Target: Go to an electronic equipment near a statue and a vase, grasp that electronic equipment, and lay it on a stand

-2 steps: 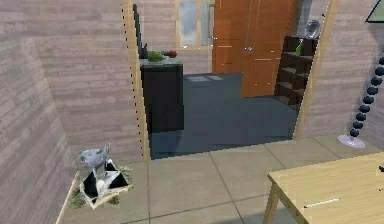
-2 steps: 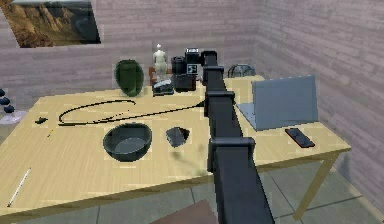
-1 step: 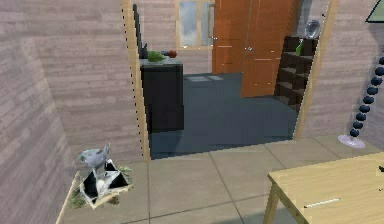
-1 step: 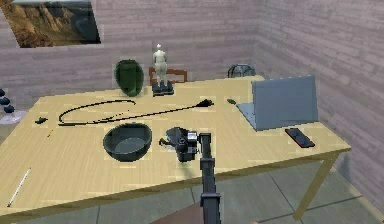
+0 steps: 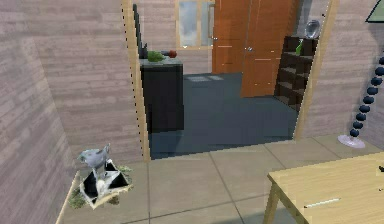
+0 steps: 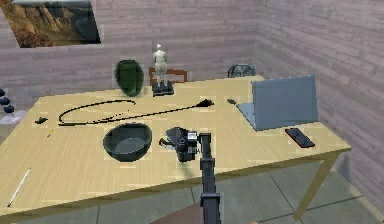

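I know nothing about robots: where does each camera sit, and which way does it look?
Forward view: on the robot, facing ahead and slightly down, through a doorway toward orange doors.
Arm side view: on the robot's body, facing sideways across a wooden table; the arm and gripper show.
Shared: probably that table, whose corner sits at the forward view's lower right.

No text, label, brand, number or sign can be read anywhere. The laptop [image 6: 283,102] on the desk [image 6: 90,165] and the picture [image 6: 55,22] on the wall carry nothing legible.
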### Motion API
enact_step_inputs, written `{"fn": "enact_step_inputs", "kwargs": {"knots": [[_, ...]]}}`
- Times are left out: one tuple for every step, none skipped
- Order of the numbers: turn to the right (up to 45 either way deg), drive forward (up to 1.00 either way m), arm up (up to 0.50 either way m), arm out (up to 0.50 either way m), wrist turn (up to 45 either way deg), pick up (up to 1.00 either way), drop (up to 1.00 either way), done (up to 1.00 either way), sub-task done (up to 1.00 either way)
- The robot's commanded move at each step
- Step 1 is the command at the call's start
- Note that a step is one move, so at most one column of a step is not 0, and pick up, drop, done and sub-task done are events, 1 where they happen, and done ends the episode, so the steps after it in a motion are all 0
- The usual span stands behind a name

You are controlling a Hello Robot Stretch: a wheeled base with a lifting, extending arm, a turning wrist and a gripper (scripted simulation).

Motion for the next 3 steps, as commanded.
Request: {"fn": "enact_step_inputs", "kwargs": {"knots": [[0.0,0.00,0.10,0.00,0.0,0.00,0.00,0.00,0.00],[0.0,0.00,0.24,0.00,0.0,0.00,0.00,0.00,0.00],[0.0,0.00,0.00,0.00,-45.0,0.00,0.00,0.00,0.00]]}}
